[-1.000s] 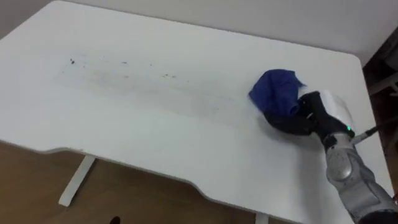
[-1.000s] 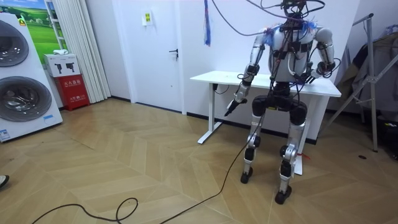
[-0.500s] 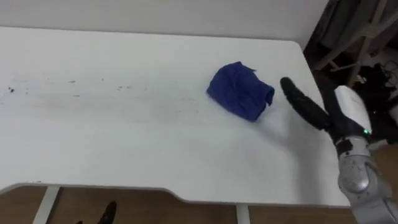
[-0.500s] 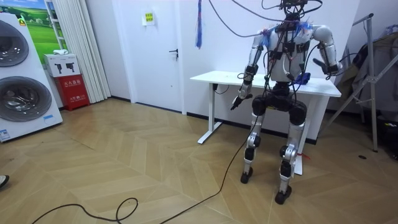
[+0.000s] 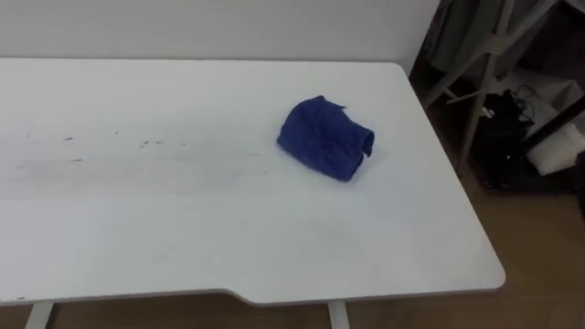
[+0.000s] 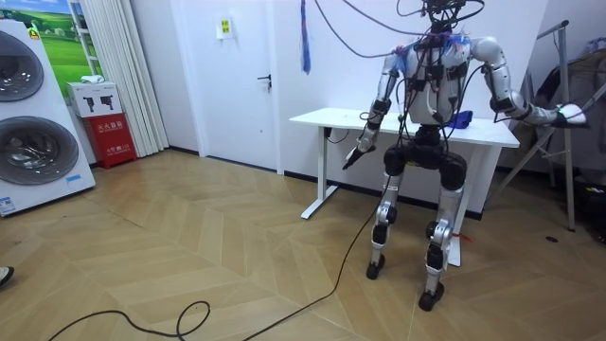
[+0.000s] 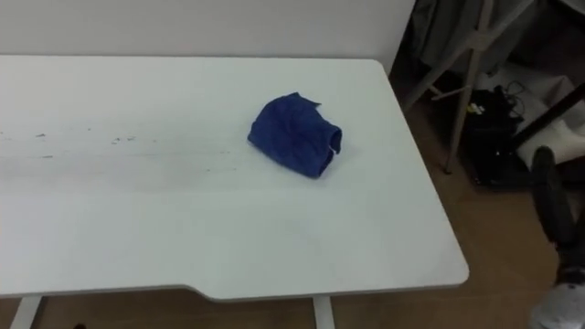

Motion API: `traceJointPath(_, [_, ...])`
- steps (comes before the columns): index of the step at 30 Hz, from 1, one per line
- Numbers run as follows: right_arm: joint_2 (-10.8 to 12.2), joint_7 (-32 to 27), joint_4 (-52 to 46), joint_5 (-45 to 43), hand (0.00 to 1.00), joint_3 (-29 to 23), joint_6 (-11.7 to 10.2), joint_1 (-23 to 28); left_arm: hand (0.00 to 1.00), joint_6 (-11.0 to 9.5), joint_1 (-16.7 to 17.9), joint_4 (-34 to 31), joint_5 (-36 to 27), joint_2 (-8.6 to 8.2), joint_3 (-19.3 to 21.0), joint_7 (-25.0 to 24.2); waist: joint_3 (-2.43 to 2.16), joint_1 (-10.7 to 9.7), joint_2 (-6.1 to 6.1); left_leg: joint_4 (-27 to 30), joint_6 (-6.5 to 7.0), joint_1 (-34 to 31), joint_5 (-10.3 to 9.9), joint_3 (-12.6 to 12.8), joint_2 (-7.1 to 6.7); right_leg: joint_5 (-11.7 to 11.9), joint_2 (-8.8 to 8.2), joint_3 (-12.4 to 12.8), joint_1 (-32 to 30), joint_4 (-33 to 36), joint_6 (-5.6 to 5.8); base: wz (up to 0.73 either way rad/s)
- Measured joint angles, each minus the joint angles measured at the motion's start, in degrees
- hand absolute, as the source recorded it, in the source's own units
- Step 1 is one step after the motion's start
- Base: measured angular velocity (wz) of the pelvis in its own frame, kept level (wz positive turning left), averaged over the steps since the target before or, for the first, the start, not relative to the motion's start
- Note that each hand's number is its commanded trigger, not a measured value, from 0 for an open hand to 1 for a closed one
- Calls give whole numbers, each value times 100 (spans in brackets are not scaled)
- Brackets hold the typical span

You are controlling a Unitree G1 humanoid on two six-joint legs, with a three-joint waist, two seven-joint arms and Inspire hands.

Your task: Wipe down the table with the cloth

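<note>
**While the Blue Cloth [image 5: 324,137] Lay Loose, the Right Hand [image 7: 547,206] Hung Clear of the Desk [image 5: 183,238]**

Although the robot stood close against the near edge of the white desk, neither hand touched its top. The blue cloth sat crumpled in a heap toward the desk's right end, with nothing holding it. To its left, a pale grey streak [image 5: 137,160] dotted with dark specks ran across the surface. The right hand was out past the desk's right end, over the wooden floor [image 5: 539,228], with its dark fingers straight and holding nothing. In the room view that arm stretched sideways toward the room view's right. The left hand [image 6: 352,159] hung below the desk's edge at the robot's side. It was too small there to tell whether its fingers were spread or curled.
</note>
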Motion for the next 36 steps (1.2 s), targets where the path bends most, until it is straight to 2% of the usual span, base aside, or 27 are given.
traceJointPath(5, [-23, 16, 1369, 869, 0, -83, 10, 192, 0, 8, 7, 213, 5, 29, 11, -32, -13, -67, -26, -1, 3, 63, -22, 1, -5, -14, -2, 10, 105, -31, 20, 0])
traceJointPath(6, [-23, 23, 1699, 1008, 0, -94, 15, 253, 0, 8, 18, 212, 4, 28, 10, -56, -35, -64, -22, 3, 3, 64, -27, 7, -7, -14, 0, 17, 123, -76, 20, 0])
traceJointPath(11, [-8, 123, 2452, 1441, 0, -72, 124, 450, 0, 24, 11, 216, 4, 28, 13, -64, -31, -103, 48, 4, 4, 65, -28, 37, -6, -16, 5, 52, 113, -81, 23, -3])
traceJointPath(13, [48, 159, 2770, 1611, 0, 92, 187, 503, 0, 37, -54, 220, 14, 17, -12, -65, -24, -104, 63, 11, 2, 59, -36, 38, -6, -18, 5, 53, 101, -95, 26, 0])
traceJointPath(15, [241, 218, 3048, 1647, 0, 328, 319, 560, 0, 49, -117, 451, 122, 8, -27, -66, -26, -70, 79, 5, 5, 76, -59, 78, -2, -20, 7, 104, 103, -96, 29, -9])
traceJointPath(18, [591, 360, 3233, 1585, 0, 553, 405, 633, 0, 157, -204, 544, 284, -57, -46, -64, -51, -40, 146, 24, 13, 100, -103, 108, -2, -22, 5, 124, 123, -91, 32, -6])
traceJointPath(20, [723, 437, 3329, 1474, 0, 854, 541, 620, 0, 183, -227, 715, 285, -54, -197, -55, -40, -5, 191, 20, 10, 134, -127, 115, -2, -23, 6, 132, 146, -87, 34, -3])
traceJointPath(22, [781, 542, 3483, 1395, 0, 1165, 648, 574, 0, 274, -254, 801, 283, -115, -346, -55, -32, 12, 246, 16, 12, 191, -169, 115, -1, -26, 6, 131, 207, -83, 39, 0])
traceJointPath(23, [829, 569, 3485, 1324, 0, 1256, 712, 565, 0, 287, -264, 858, 286, -185, -366, -55, -8, 39, 302, 19, 18, 242, -195, 126, 0, -32, 5, 127, 267, -82, 49, 0])
traceJointPath(25, [911, 571, 3474, 1273, 0, 1481, 756, 557, 0, 344, -299, 996, 281, -228, -511, -53, -22, 50, 387, 32, 17, 267, -222, 125, 2, -37, 4, 87, 302, -82, 57, 0])
traceJointPath(26, [974, 574, 3471, 1255, 0, 1643, 759, 531, 0, 381, -330, 1079, 280, -247, -611, -53, -8, 55, 424, 36, 17, 258, -223, 118, 3, -37, 4, 76, 298, -82, 57, 0])
traceJointPath(29, [1077, 645, 3457, 1130, 0, 1970, 785, 478, 0, 435, -331, 1122, 279, -314, -805, -59, -7, 72, 482, 26, 16, 261, -223, 119, 3, -39, 4, 77, 300, -88, 59, 0])
traceJointPath(32, [1147, 714, 3415, 1093, 0, 2134, 815, 417, 0, 490, -359, 1121, 279, -420, -813, -81, -5, 148, 485, 21, 16, 259, -223, 126, 3, -40, 4, 83, 299, -99, 62, 0])
traceJointPath(36, [1148, 811, 3415, 776, 0, 2538, 815, 371, 0, 537, -368, 1121, 280, -439, -1071, -165, -4, 196, 480, 24, 16, 254, -223, 122, 3, -44, 4, 81, 297, -100, 68, 0])
